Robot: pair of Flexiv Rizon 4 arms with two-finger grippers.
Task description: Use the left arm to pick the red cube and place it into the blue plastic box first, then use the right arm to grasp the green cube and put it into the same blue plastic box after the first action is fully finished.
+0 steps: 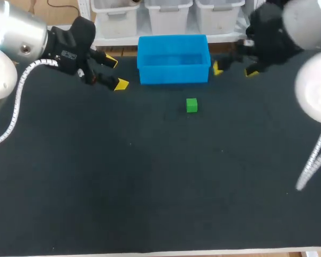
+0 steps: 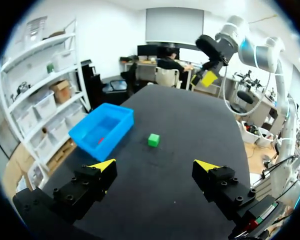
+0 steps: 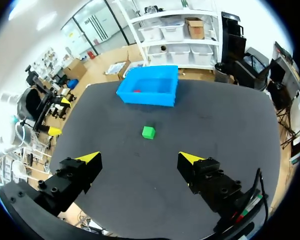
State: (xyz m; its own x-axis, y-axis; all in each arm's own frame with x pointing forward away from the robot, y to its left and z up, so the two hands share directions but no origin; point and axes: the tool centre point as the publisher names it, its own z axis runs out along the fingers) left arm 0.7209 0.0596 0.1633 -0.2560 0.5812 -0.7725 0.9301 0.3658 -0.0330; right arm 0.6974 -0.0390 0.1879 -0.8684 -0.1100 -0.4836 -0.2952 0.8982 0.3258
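Both our jaws are spread and empty. If the right jaws drop crooked, the green cube [image 1: 191, 105] could skid into the blue box [image 1: 174, 73] at the tabletop's far edge.

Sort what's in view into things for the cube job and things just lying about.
For the job: blue plastic box; red cube, already inside it; green cube, on the table apart from the box; left hand and right hand, both open.
Just lying about: the black table, the white storage bins and shelves, and other lab gear.

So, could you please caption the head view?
A green cube sits near a blue box, left gripper and right gripper open alongside.
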